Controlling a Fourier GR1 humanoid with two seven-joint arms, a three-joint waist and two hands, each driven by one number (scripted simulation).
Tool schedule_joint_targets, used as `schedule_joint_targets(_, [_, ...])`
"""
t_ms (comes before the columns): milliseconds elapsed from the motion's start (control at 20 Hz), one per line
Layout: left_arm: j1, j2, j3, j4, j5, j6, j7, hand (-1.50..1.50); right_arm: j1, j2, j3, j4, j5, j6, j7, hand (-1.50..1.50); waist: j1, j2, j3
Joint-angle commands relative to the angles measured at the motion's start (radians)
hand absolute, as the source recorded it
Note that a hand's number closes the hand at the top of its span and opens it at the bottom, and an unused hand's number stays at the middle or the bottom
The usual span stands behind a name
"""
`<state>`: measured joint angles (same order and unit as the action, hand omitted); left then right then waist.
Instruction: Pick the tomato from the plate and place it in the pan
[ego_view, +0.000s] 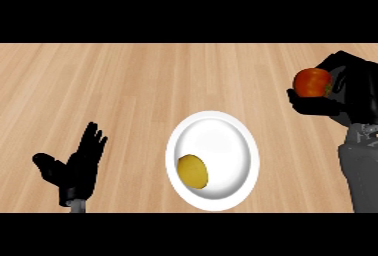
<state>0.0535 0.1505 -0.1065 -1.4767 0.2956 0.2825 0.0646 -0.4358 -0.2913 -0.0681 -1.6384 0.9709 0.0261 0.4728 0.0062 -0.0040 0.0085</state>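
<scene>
The red tomato (312, 82) is up off the counter at the right edge of the head view, with my right hand (339, 92) curled round it. It hangs well to the right of the white plate (221, 137), apart from it. My left hand (77, 165) rests open at the lower left, fingers up, holding nothing. No pan shows in this view.
A yellow oval object (192, 171) lies on the plate's lower left part. The wooden counter (111, 85) stretches across the whole view. My right forearm (362, 170) rises along the right edge.
</scene>
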Motion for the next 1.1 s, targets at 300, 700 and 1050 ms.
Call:
schedule_joint_targets(300, [0.025,-0.033,-0.038,0.043,-0.026,-0.011,0.001,0.0,-0.177,-0.165,-0.201,0.563,-0.036,-0.233,-0.31,1.5,0.022,0.015,-0.007])
schedule_joint_targets(700, [-0.059,-0.007,0.001,0.05,-0.005,-0.023,0.055,0.0,-0.282,-0.247,-0.335,0.991,-0.102,-0.397,-0.538,1.5,0.056,0.037,-0.003])
schedule_joint_targets(1050, [-0.025,-0.013,-0.044,0.011,-0.031,-0.031,0.051,0.0,-0.347,-0.362,-0.332,1.234,-0.048,-0.282,-0.519,-1.5,0.09,0.044,-0.002])
